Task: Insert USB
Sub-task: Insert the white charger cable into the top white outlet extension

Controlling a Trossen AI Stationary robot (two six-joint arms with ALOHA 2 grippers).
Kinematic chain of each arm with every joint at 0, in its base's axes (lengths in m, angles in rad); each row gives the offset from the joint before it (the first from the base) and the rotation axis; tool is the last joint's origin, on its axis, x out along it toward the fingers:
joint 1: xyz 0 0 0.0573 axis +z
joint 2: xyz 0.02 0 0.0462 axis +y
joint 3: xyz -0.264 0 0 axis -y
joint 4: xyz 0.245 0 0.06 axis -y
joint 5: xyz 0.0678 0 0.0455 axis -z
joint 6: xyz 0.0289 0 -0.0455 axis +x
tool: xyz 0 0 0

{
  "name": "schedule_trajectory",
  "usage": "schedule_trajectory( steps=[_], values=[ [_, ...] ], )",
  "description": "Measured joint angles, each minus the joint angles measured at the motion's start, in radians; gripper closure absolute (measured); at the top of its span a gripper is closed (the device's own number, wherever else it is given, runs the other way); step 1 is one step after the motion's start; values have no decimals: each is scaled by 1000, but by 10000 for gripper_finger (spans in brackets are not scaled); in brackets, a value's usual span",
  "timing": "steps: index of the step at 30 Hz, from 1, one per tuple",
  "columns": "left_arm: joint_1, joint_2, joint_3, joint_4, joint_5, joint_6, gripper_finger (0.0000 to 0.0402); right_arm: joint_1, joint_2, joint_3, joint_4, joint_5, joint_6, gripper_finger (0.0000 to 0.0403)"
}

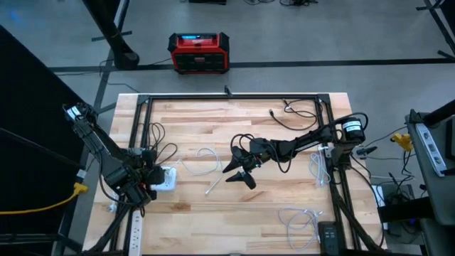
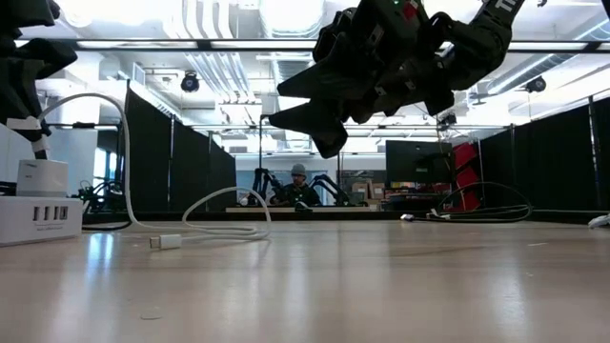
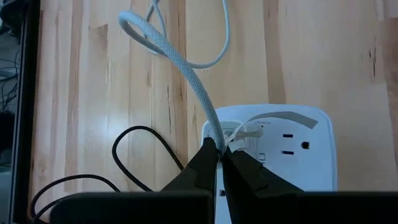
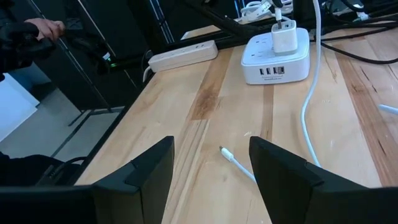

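A white power hub (image 1: 166, 178) with USB ports on its side (image 4: 272, 71) lies flat at the table's left, a white charger cube (image 4: 285, 36) plugged into its top. A white braided cable (image 3: 186, 68) rises from my shut left gripper (image 3: 219, 152) over the hub, then loops along the table. Its free connector end (image 4: 224, 151) lies on the wood, also visible in the low view as the connector (image 2: 164, 241). My right gripper (image 4: 211, 162) hovers open above the table's middle (image 1: 238, 173), the connector just ahead of its fingers. My left gripper pinches the white braided cable (image 3: 214, 138) between its two fingertips, right above the hub's top face. The fingers slant down from above. Beyond the fingers the cable arcs up and away, slack, down to the table; its held end is hidden by the fingers.
A long white power strip (image 1: 135, 226) lies at the near left corner. Black cords (image 3: 134, 146) curl beside the hub. More white cables (image 1: 300, 222) and a black device (image 1: 328, 235) sit near right; black cables (image 1: 288, 112) lie far right. A metal frame (image 1: 234, 96) borders the table.
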Motion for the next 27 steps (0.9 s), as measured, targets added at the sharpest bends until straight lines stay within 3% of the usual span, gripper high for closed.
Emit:
schedule_trajectory(
  steps=[27],
  values=[
    [27, -3, 4, -26, 19, 60, 402, 0, 0, 0, -1, 0, -4, 208]
  ],
)
